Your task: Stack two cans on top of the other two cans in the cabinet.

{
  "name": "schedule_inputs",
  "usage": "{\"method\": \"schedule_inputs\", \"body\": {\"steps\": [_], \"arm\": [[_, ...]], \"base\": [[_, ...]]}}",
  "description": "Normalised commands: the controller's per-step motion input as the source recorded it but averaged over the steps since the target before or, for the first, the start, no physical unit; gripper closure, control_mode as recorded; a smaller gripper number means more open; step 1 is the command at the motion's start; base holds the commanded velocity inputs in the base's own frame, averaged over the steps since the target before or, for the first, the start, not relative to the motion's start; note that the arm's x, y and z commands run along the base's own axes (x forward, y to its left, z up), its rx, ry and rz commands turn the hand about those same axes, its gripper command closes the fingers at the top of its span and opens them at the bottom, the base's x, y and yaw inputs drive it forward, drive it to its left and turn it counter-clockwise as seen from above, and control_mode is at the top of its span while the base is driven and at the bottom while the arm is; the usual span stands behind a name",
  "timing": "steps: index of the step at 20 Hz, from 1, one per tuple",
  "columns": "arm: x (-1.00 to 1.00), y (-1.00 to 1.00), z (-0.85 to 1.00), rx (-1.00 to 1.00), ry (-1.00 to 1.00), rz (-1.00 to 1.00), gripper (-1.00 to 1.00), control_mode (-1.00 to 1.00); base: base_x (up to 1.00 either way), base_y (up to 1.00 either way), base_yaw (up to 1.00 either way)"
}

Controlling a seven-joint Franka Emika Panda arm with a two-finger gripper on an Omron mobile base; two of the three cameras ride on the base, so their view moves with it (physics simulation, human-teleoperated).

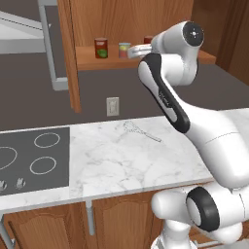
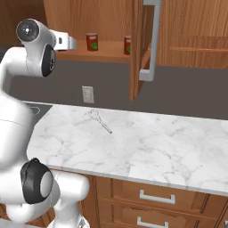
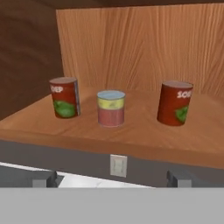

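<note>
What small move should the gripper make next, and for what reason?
Probably a short advance toward the pale can. The gripper is open, holds nothing, and is short of the cabinet shelf, with that can straight ahead between two red cans.

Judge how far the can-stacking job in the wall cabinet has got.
Nothing is stacked yet: three red cylindrical cans and the pale yellow-and-pink banded can stand apart on the reddish-brown wooden cabinet shelf. The claw holds nothing, open and facing the pale can. All stacking remains.
</note>
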Motion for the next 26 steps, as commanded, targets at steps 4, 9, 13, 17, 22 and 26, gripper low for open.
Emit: {"method": "schedule_inputs", "body": {"steps": [4,9,13,17,22,26], "arm": [[0.37,0.09,0.00,0.00,0.13,0.00,-1.00,-1.00],[0.31,0.11,-0.01,0.00,0.10,0.00,-1.00,-1.00],[0.26,0.07,-0.03,0.00,0.02,0.03,-1.00,-1.00],[0.19,0.06,-0.15,0.00,-0.02,0.04,-1.00,-1.00],[0.28,0.03,-0.16,0.00,-0.02,0.04,-1.00,-1.00],[0.24,0.04,-0.07,0.00,-0.05,0.04,-1.00,-1.00]], "base": [[0.00,0.00,0.00],[0.00,0.00,0.00],[0.00,0.00,0.00],[0.00,0.00,0.00],[0.00,0.00,0.00],[0.00,0.00,0.00]]}}
